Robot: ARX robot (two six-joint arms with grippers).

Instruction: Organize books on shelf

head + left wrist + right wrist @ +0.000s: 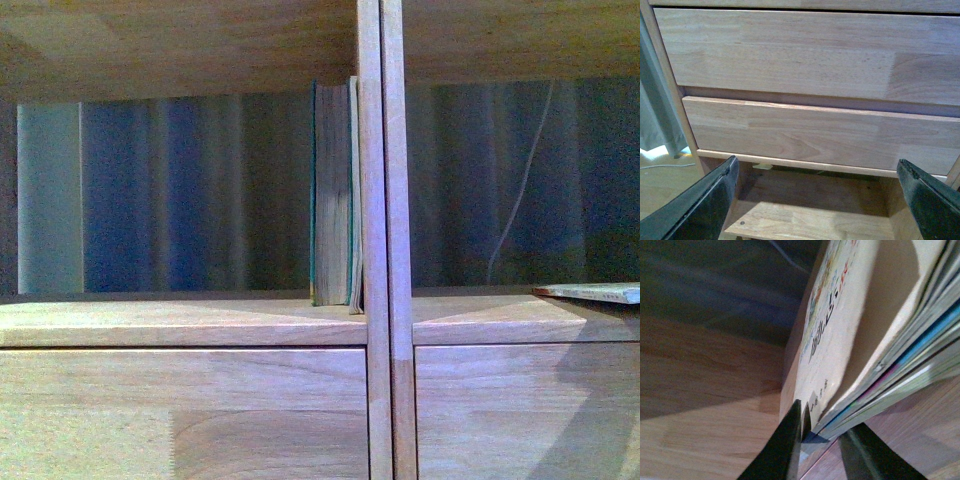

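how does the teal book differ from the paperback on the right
The teal book stands upright; the paperback lies roughly flat. The teal book is thicker, the paperback thin. The teal book is free; the right gripper clamps the paperback. Both are at the same shelf level.

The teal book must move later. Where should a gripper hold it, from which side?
Probably from the front, pinching the teal book across its covers at the outward-facing page edge. It stands upright, left face free; its right face is close to the central upright, leaving little room.
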